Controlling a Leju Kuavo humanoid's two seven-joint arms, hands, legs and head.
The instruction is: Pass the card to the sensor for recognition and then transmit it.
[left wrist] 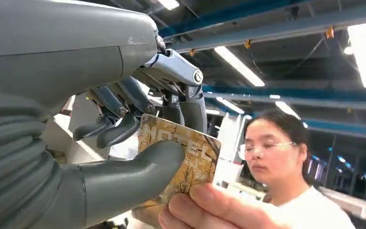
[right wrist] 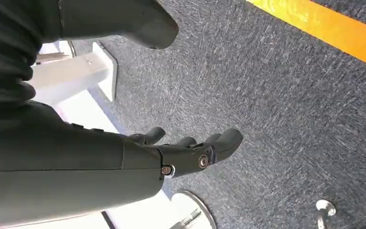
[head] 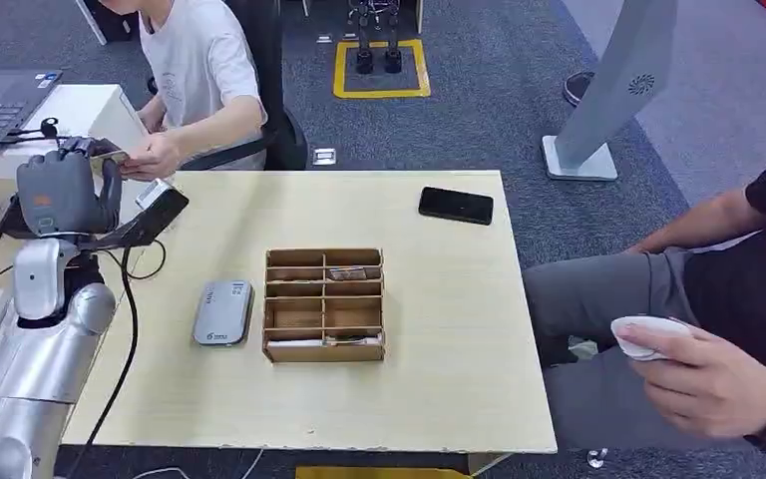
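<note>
Left hand (head: 60, 190) is raised off the table's (head: 439, 299) left end, thumb (left wrist: 138, 164) pressing the card (left wrist: 190, 160) against the darker fingers (left wrist: 119, 129) behind it; so the card is pinched in that hand. A person's hand (left wrist: 205, 212) has the card's free edge, just past the thumb tip; in the head view that hand (head: 155, 157) meets the robot's fingertips. Handover under way, I'd judge; who bears the card, can't tell.

Card looks thin, stiff, light, glossy, likely slippery, so flat faces between thumb and finger pads is the hold to take, leaving the far edge free for the person.

Right hand (right wrist: 190, 152) hangs over grey carpet, fingers loosely curled and apart, holding nothing.

Farther from the fingers: grey sensor (head: 223, 312) on the table, wooden divider box (head: 324, 304) just beside it, black phone (head: 456, 206) well beyond.
</note>
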